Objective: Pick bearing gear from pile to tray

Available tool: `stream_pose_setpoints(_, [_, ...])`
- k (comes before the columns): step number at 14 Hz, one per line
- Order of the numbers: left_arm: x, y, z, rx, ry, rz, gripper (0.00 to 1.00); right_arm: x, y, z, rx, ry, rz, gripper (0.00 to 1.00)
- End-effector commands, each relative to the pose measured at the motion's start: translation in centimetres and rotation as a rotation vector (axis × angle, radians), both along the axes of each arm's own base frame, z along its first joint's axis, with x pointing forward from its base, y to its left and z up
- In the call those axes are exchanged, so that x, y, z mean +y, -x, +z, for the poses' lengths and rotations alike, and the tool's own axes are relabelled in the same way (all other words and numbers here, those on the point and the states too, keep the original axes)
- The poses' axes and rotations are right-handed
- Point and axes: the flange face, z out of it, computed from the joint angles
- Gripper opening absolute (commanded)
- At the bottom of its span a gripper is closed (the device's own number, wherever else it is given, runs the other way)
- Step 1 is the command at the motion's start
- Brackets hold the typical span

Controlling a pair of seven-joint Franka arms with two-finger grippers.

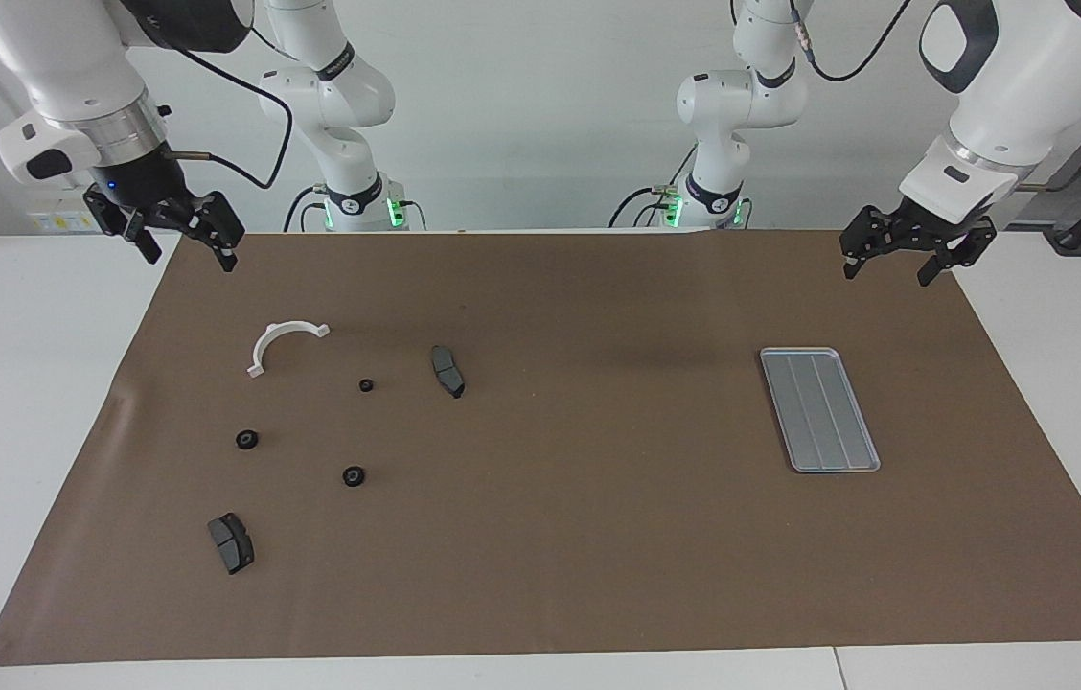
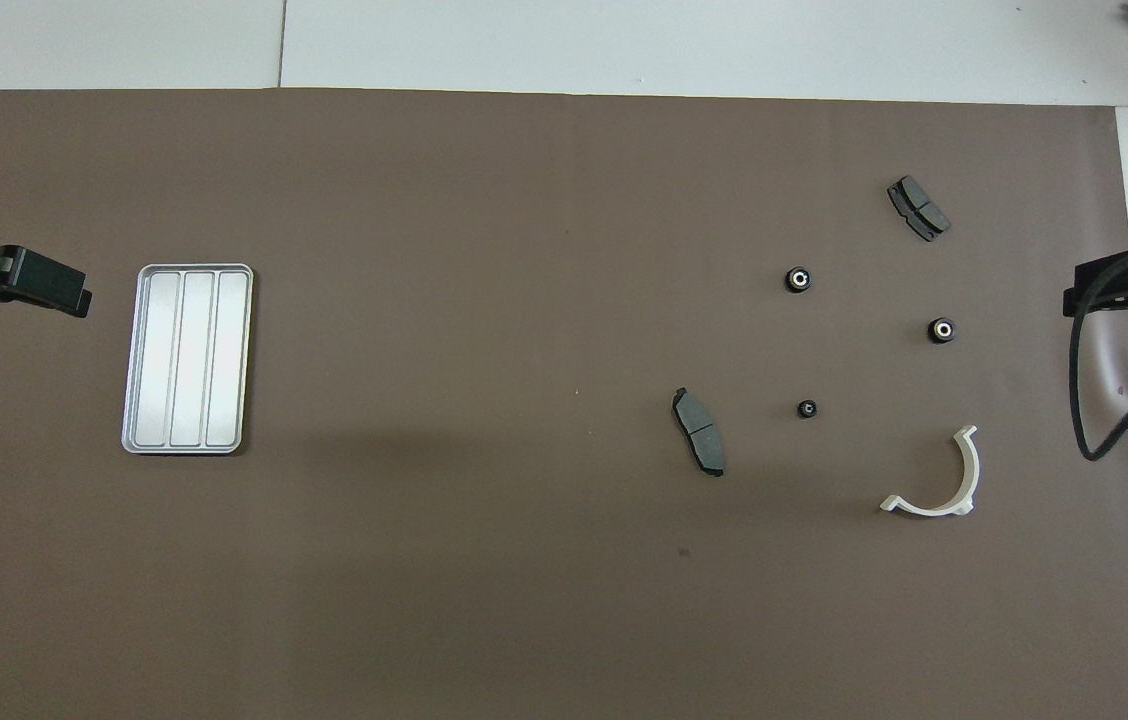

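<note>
Above the brown paper mat at the right arm's end of the table, about midway between the mat's long edges, hangs the right gripper (image 1: 184,240), its two black fingers spread apart and holding nothing. The left gripper (image 1: 914,257) hangs over the matching place of the mat at the left arm's end, fingers likewise spread and empty.

On the mat nearest the robots lies the white plastic half-ring bracket (image 1: 284,342). Farther from the robots than the bracket sit three small black ring-shaped bearing gears, all apart from one another: the smallest gear (image 1: 366,385) just beside the bracket, a second gear (image 1: 246,440) farther out, and a third gear (image 1: 354,475) farther still. One dark grey curved brake pad (image 1: 448,371) lies beside the smallest gear, toward the mat's middle. The other brake pad (image 1: 231,542) lies farthest from the robots of all the loose parts.

Well apart from the bracket, at the left arm's end of the mat, rests the flat silver-grey metal rectangular tray (image 1: 820,410) with rounded corners and lengthwise grooves. Nothing lies in it.
</note>
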Motion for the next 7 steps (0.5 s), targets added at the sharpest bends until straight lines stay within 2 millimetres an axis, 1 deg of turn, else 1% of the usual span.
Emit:
stream_pose_setpoints(1, [0.16,0.49,0.24,-0.013,0.005,-0.005,1.00,0.19,0.79,-0.18,-0.003,-0.006,-0.014,1.00])
stream_pose_setpoints(7, [-0.45,0.56,0.05,-0.010,0.005,-0.014,1.00,-0.12,0.78,-0.66,-0.015,-0.009,-0.015,1.00])
